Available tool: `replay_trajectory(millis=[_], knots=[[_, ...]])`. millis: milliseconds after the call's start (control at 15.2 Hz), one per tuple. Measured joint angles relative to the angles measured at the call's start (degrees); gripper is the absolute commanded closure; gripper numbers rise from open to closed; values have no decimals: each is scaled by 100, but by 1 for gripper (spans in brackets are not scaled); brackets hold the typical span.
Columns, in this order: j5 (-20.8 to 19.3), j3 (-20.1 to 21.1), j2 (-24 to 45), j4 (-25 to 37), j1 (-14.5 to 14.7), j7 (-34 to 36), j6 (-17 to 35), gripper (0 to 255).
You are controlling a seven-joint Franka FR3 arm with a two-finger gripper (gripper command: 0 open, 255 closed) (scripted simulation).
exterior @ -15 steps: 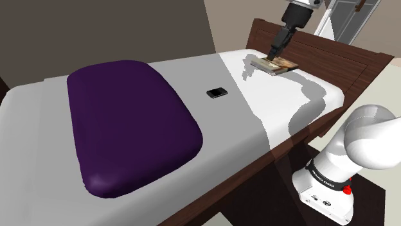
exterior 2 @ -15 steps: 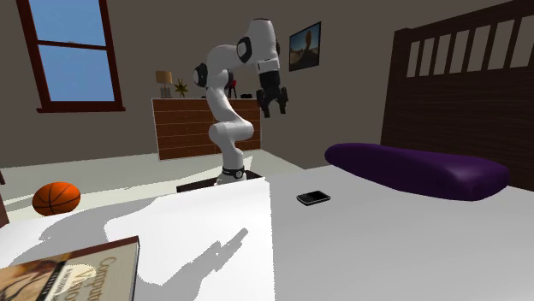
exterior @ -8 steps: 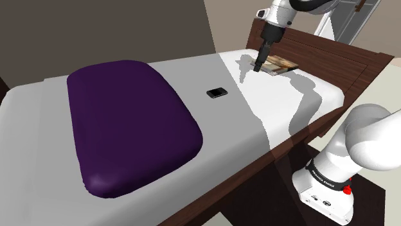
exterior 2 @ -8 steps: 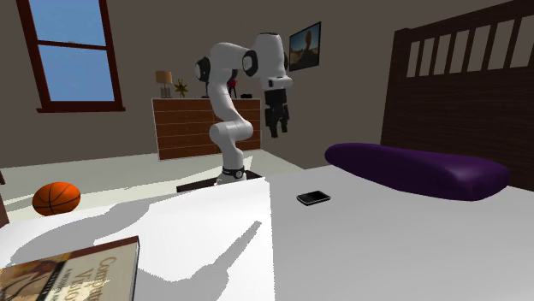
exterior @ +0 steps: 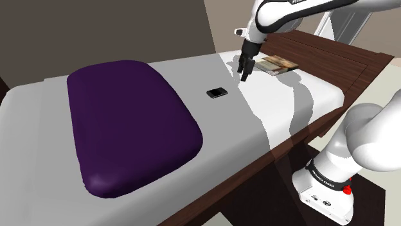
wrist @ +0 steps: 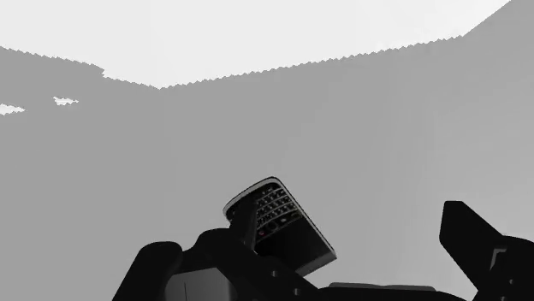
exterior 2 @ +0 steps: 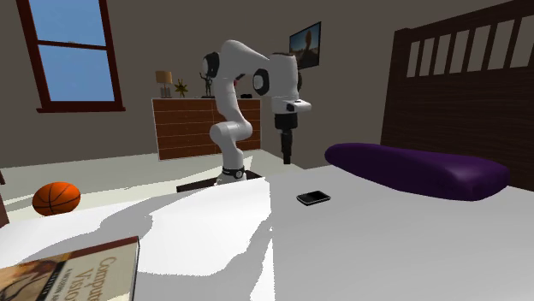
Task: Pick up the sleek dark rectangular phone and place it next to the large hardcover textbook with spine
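The dark rectangular phone (exterior: 216, 93) lies flat on the white bed sheet, next to the purple pillow's far end. In the second exterior view the phone (exterior 2: 313, 197) is at mid-bed. My gripper (exterior: 244, 72) hangs above the sheet between phone and book, to the phone's right in the shoulder view, pointing down. The gripper (exterior 2: 287, 157) holds nothing. The wrist view shows the phone (wrist: 278, 221) with its keypad below the open gripper (wrist: 308, 238), both fingers (wrist: 475, 239) well apart. The hardcover book (exterior: 277, 63) lies near the bed's far corner, and the same book (exterior 2: 68, 272) is closest to the second exterior camera.
A big purple pillow (exterior: 128, 122) covers the bed's left part in the shoulder view. A dark wooden bed frame (exterior: 334, 58) rims the far side. Beyond the bed stand a wooden dresser (exterior 2: 201, 128), an orange basketball (exterior 2: 56, 197) and the robot's stand (exterior: 324, 189).
The gripper has swung from high up near the robot's base towards the phone, to the shoulder view's left, and turned to point downward. Phone and book have not moved.
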Motion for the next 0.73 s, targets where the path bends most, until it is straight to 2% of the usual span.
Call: replay_trajectory(millis=[462, 726], knots=[[289, -86, 1658, 829, 193, -1766, 626, 0], [381, -39, 2072, 950, 189, -2167, 879, 0]])
